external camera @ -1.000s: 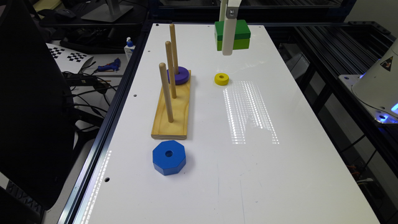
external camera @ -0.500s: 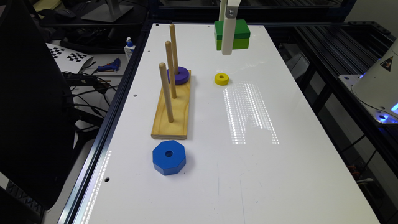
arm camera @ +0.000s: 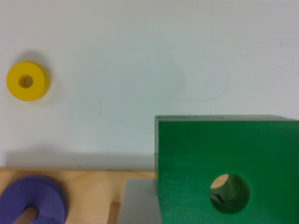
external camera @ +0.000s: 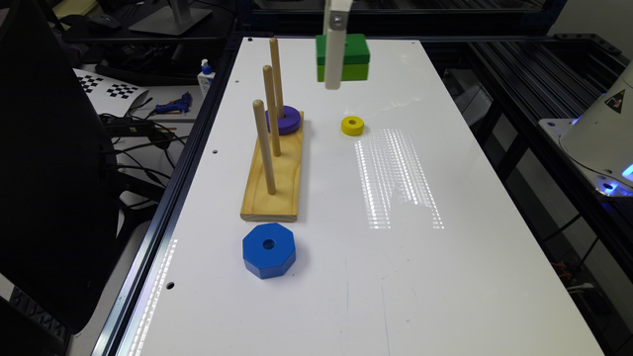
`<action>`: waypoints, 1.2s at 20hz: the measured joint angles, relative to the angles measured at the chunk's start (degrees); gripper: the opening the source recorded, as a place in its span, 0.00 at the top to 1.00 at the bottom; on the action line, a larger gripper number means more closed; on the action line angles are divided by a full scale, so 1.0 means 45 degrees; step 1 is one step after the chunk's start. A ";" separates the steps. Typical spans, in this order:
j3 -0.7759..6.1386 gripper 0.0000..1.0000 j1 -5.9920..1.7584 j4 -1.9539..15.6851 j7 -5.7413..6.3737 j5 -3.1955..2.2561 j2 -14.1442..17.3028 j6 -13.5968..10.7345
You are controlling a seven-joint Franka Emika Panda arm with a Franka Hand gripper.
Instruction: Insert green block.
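Wrist view puts the green block [arm camera: 224, 168] close under the camera, a grey finger [arm camera: 140, 203] pressed flat against one side of it, so the claw looks clamped on the block; the opposite finger is hidden. Through the block's round centre hole a bit of wood shows. Exterior view: gripper [external camera: 334, 74] hangs near the far end of the white table [external camera: 395, 272], white finger crossing the front of the green block [external camera: 352, 57], dark green top over lime lower half; whether the block is lifted off the table I cannot tell from this angle. Just nearer the camera, a small yellow ring [external camera: 352, 125] lies flat on the table. Toward the exterior view's left sits the wooden base [external camera: 277, 188] with three upright pegs [external camera: 264, 146]; a purple ring [external camera: 284, 120] is threaded on the farthest peg, resting on the base. A blue octagonal block [external camera: 269, 249] lies just off the base's near end, apart from it.
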 joint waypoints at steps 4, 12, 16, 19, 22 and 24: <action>0.0004 1.00 0.0013 0.0752 0.0000 -0.0034 0.0614 -0.0021; 0.0085 1.00 0.0065 0.1709 0.0017 -0.0054 0.1411 -0.0037; 0.0084 1.00 0.0057 0.2229 0.0017 -0.0096 0.1813 -0.0058; 0.0076 1.00 0.0048 0.2655 0.0017 -0.0132 0.2161 -0.0101; 0.0071 1.00 0.0048 0.2909 0.0017 -0.0146 0.2345 -0.0201; 0.0070 1.00 0.0048 0.2941 0.0017 -0.0146 0.2356 -0.0230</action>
